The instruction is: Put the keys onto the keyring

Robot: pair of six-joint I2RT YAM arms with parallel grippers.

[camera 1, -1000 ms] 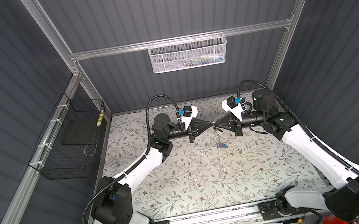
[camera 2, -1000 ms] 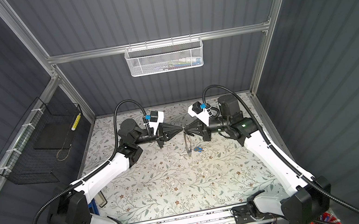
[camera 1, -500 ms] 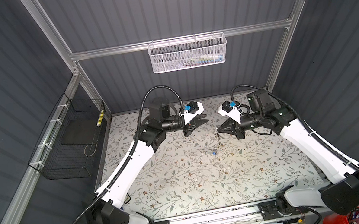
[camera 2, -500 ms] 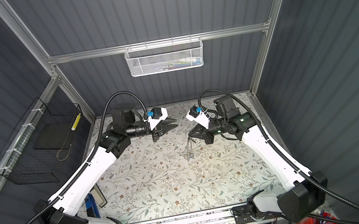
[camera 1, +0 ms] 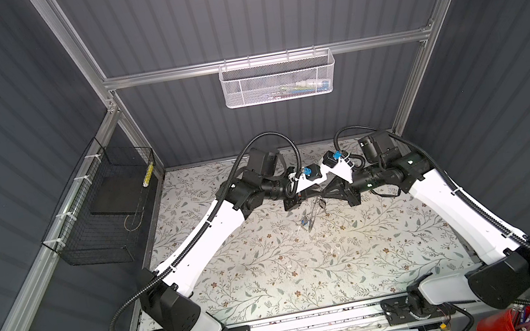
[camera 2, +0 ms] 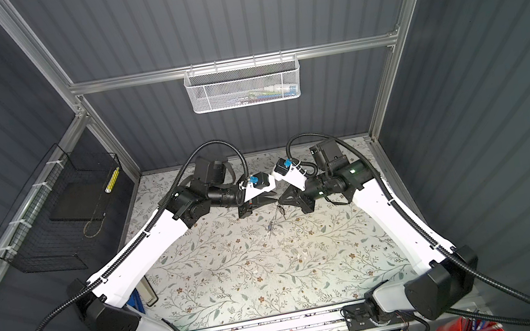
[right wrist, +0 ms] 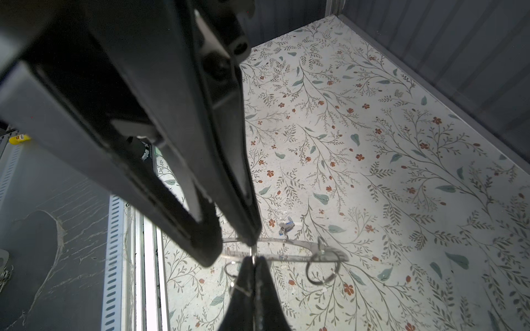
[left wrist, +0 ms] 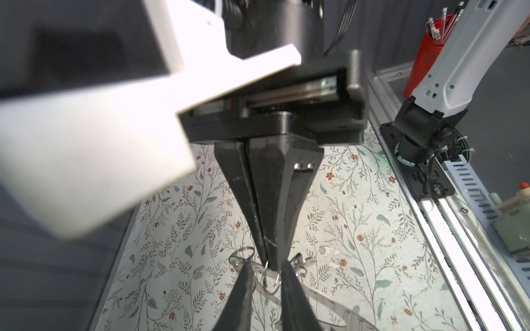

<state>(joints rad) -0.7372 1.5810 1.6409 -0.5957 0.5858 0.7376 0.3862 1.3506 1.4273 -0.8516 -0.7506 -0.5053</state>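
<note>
The right fingers (left wrist: 266, 215) are pressed together, pinching the keyring (left wrist: 271, 279) by its wire, clear of the tabletop (right wrist: 372, 143). The left fingers (left wrist: 292, 295) stand narrowly spread, one on either side of that keyring; contact cannot be confirmed. One key (right wrist: 319, 251) appears threaded on a second ring (right wrist: 321, 269) just beside the pinch. More grey metal sits by the blue tag (right wrist: 289, 222) farther below. It is too small to identify, and you cannot tell whether it hangs or rests.

Hazards:
- The pinch is on thin round wire. Side load from the left fingers will likely twist the keyring or pull it free, dropping the bunch.
- Closing the left fingers off-centre may squash the coil shut rather than part it.
- The clear strip (right wrist: 286, 246) and the loose rings may snag either tip.
- The tips nearly meet. Expect a collision on any overshoot.
</note>
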